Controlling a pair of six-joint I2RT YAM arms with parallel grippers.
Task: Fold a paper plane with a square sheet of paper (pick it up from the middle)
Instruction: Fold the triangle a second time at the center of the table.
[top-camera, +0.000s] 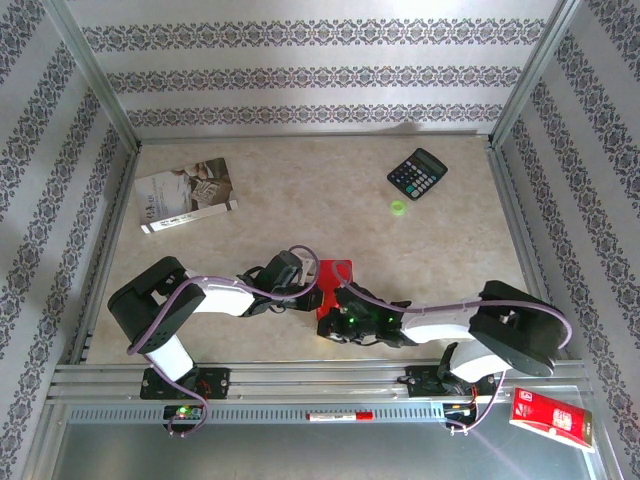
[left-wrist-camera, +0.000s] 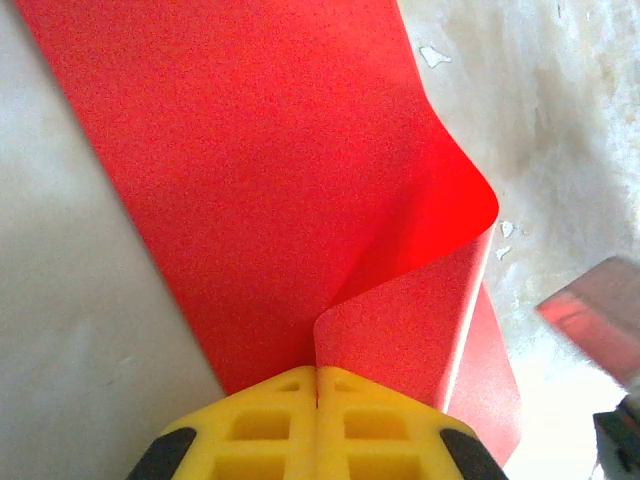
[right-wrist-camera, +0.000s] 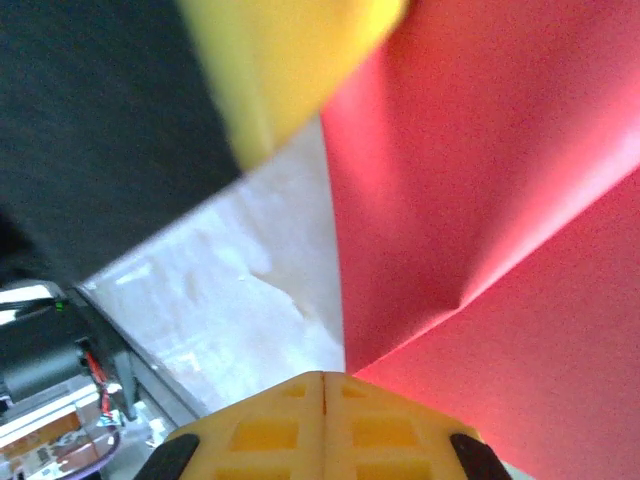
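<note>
Near the front middle of the beige marbled table, the square sheet of thin bright red paper lies between the two arms' wrists, with the left gripper at the middle of its left edge and the right gripper over its near part. From the left wrist, the left gripper has its yellow fingers pressed together with no gap. One flap of the sheet curls up off the flat part and runs straight into the seam at the fingertips, so it looks pinched there. From the right wrist, the right gripper is likewise closed tight. A raised fold of the red paper comes down to a point at the fingertips, apparently nipped between them. From above, the left gripper and right gripper sit just beside each other. Well apart at the back lie a black rectangular calculator, a small green round disc and a grey-white printed booklet.
</note>
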